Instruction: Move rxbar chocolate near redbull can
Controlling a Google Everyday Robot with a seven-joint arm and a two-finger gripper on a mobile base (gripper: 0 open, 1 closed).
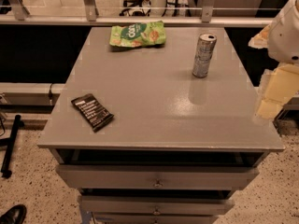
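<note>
The rxbar chocolate [92,111], a flat black wrapper with white lettering, lies at the front left of the grey table top [154,101]. The redbull can [204,55], a slim silver can, stands upright at the back right of the table. The two are far apart. My gripper [272,97] shows as pale yellowish parts beyond the table's right edge, below the white arm body [286,29]. It is off the table, to the right of the can and far from the bar. It holds nothing that I can see.
A green snack bag [138,35] lies at the back of the table, left of the can. Drawers [156,177] sit under the top at the front. A railing [140,13] runs behind the table. A black pole [10,146] lies on the floor at left.
</note>
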